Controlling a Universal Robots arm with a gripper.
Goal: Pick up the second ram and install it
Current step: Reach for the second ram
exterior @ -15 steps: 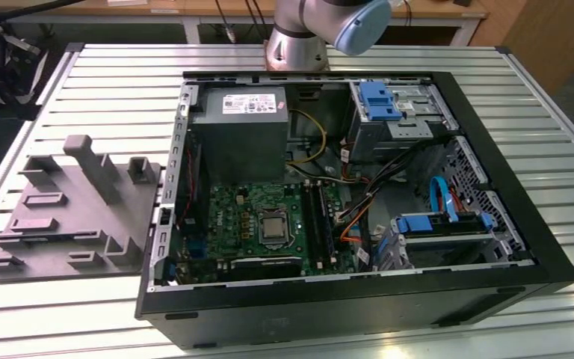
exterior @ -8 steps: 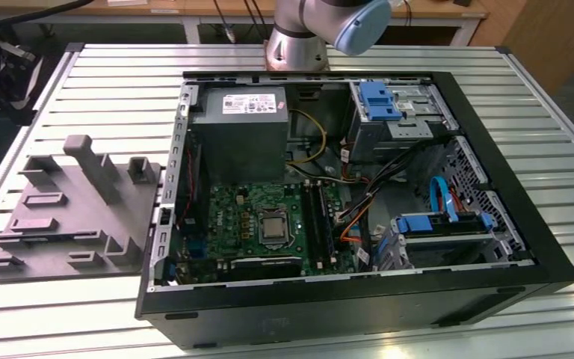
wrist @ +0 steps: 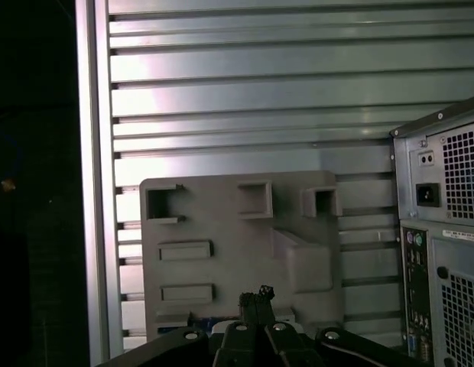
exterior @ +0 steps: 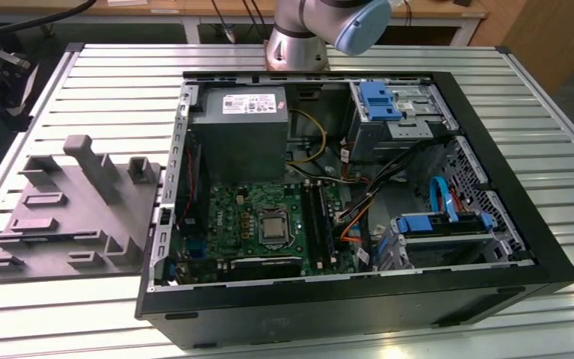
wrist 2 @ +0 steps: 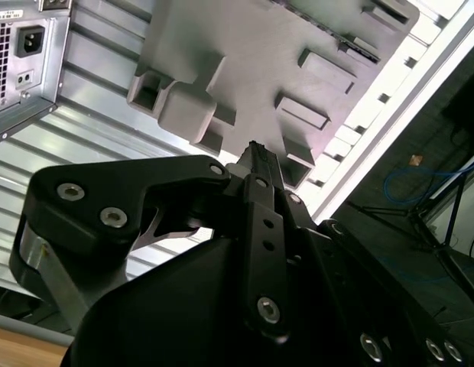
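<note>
Where gripper (wrist: 257,295) hangs, slatted metal table (exterior: 526,90) (wooden bench (exterior: 436,10) behind).

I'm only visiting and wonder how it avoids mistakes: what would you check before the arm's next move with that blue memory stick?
1. Computer case open, motherboard exposed: ok.
2. Second ram lying in the grey holder tray beside the case, nothing on top of it: ok.
3. End effector positioned over that tray: ok.
4. Free memory slot on the motherboard: cannot tell.
</note>
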